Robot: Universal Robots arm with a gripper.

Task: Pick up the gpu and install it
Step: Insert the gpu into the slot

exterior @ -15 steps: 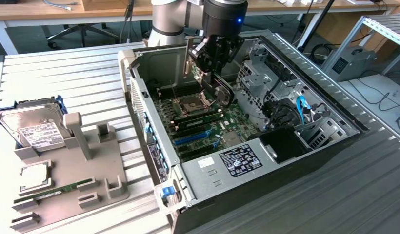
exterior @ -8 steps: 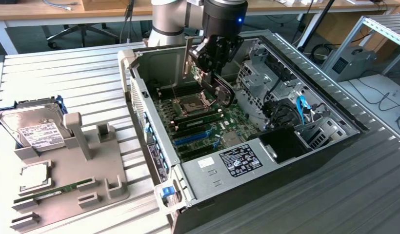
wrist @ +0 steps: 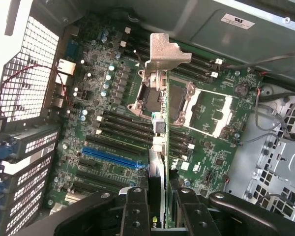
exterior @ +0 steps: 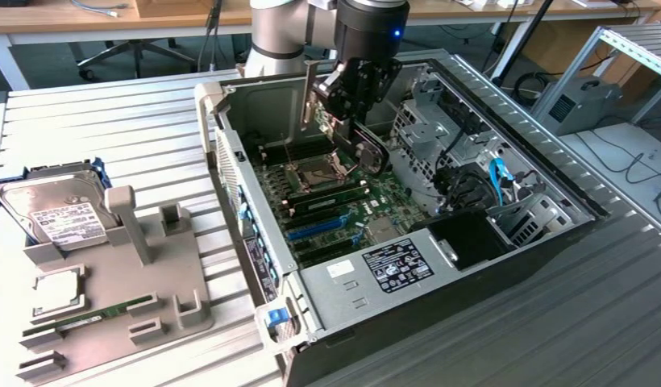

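Observation:
My gripper [exterior: 355, 87] hangs inside the open computer case [exterior: 546, 242] and is shut on the gpu [exterior: 363, 139]. The card is a green board with a black round fan, held upright above the motherboard [exterior: 330, 201]. In the wrist view the gpu [wrist: 156, 147] shows edge-on between my two black fingers [wrist: 136, 209], its silver end bracket [wrist: 162, 49] pointing away from the camera. It hovers over the CPU socket [wrist: 160, 101], clear of the board. The blue expansion slot [wrist: 113, 157] lies beside the card's lower edge, closer to the rear grille.
On the slatted table at the exterior view's left, a grey holder tray [exterior: 115, 266] carries a silver hard drive [exterior: 56, 214], a narrow green RAM stick [exterior: 94, 313] and a square chip [exterior: 56, 290]. Drive cages and cables [exterior: 492, 177] crowd the case's far side.

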